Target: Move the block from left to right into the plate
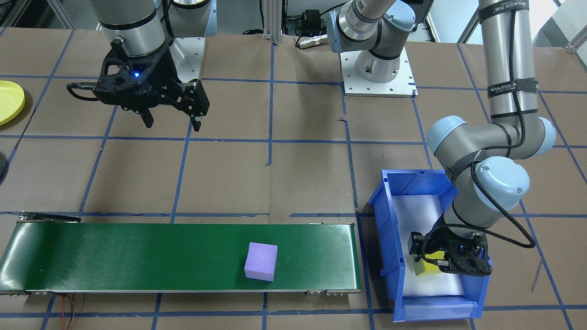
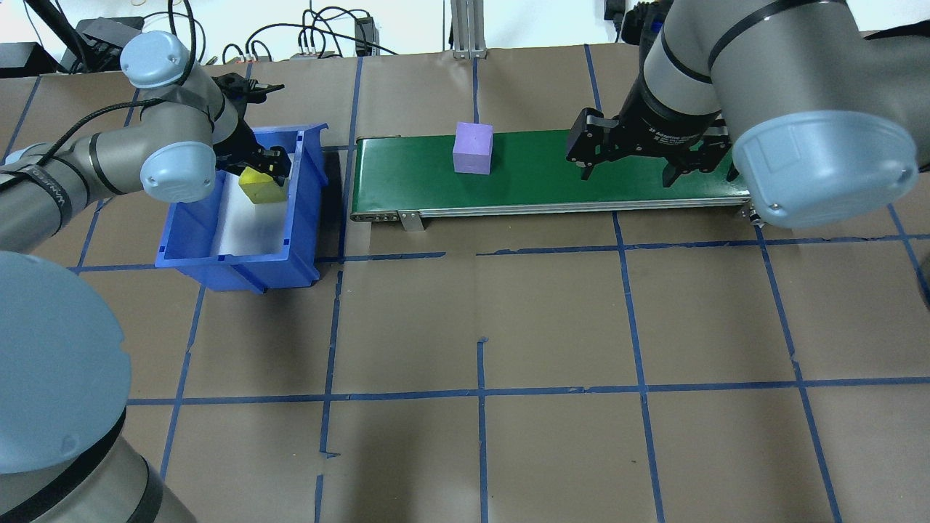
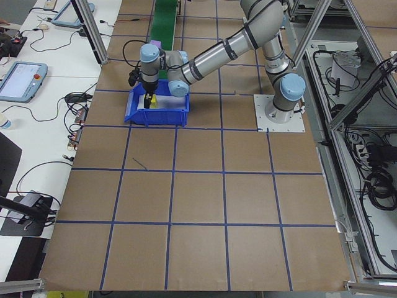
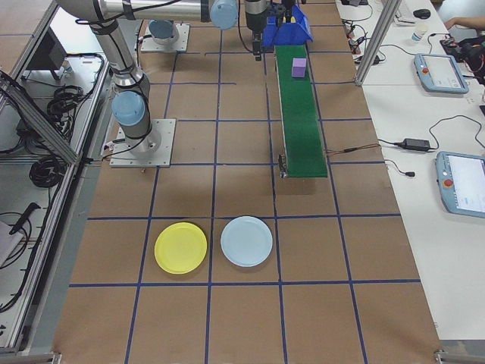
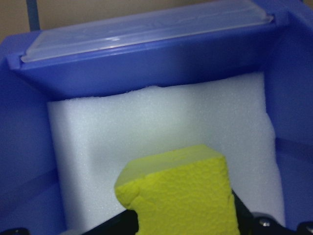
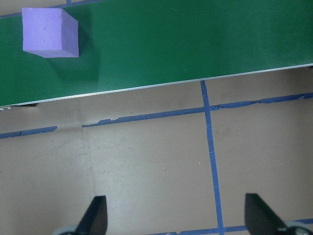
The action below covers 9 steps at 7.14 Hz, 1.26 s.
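A yellow foam block (image 5: 181,196) sits between the fingers of my left gripper (image 2: 272,171), which is shut on it inside the blue bin (image 2: 240,263), over the bin's white foam lining (image 5: 146,132). The same yellow block (image 1: 423,268) shows at the bin's near end in the front-facing view. A purple block (image 2: 473,147) rests on the green conveyor belt (image 2: 545,174). My right gripper (image 1: 173,123) hangs open and empty above the table, beside the belt. The yellow plate (image 4: 180,248) lies far off past the belt's end, and its edge (image 1: 10,101) shows in the front-facing view.
A pale blue plate (image 4: 246,241) lies next to the yellow one. Blue tape lines grid the brown table. Both arm bases (image 1: 378,73) stand along the robot's side of the table. Cables and tablets lie on side benches.
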{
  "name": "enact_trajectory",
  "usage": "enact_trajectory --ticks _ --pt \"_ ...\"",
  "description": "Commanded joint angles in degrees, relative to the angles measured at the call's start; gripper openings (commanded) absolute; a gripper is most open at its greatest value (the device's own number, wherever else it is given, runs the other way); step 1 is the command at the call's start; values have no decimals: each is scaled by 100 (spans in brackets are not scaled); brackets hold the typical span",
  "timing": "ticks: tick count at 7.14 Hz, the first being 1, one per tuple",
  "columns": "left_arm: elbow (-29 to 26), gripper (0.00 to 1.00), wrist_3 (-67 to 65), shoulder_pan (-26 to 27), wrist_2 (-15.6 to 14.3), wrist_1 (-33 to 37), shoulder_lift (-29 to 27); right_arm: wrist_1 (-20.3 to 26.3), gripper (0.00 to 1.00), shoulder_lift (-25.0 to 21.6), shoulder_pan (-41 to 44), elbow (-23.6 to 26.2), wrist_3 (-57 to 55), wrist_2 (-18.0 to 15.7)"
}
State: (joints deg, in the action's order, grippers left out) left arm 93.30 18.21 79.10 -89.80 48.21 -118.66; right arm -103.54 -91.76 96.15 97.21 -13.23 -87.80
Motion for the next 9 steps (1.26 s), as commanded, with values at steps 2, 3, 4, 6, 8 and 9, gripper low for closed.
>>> enact_trajectory --ticks 2,3,4,6,8,9 --pt "-67 14 -37 9 15 13 570 0 100 0 9 0 -4 0" --pt "-76 14 -11 61 84 57 886 0 100 0 9 0 -4 0" --pt "-102 14 -11 192 416 74 1193 0 100 0 9 0 -4 0" --pt "-311 14 -37 883 656 -12 1425 0 100 0 9 0 -4 0" --pt "-340 14 -334 1519 656 -13 1320 0 100 0 9 0 -4 0" --pt "-270 14 -336 1520 830 -31 1119 0 100 0 9 0 -4 0"
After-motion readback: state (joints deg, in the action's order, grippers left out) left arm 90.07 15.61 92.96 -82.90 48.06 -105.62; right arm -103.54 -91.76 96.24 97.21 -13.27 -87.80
